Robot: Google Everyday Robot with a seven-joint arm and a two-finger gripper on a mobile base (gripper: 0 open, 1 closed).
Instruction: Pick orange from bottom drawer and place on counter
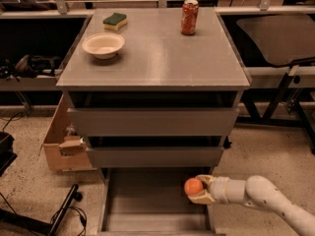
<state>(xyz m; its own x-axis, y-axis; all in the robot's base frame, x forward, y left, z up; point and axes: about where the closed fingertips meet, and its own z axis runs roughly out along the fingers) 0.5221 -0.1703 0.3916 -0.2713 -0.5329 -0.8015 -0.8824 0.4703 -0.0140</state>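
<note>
The orange [193, 186] is a small round fruit held between the fingers of my gripper [198, 188], which is shut on it. The gripper holds it over the right side of the open bottom drawer [147, 200], near the drawer's right wall and lifted off its grey floor. My white arm [266, 200] reaches in from the lower right. The counter [157, 53] is the wide grey top of the cabinet, well above the gripper.
On the counter stand a red-orange soda can [189, 17], a white bowl [103, 44] and a green-yellow sponge [115, 20]. The two upper drawers [152, 122] are slightly open. A cardboard box [61, 141] sits left of the cabinet, cables [64, 213] on the floor.
</note>
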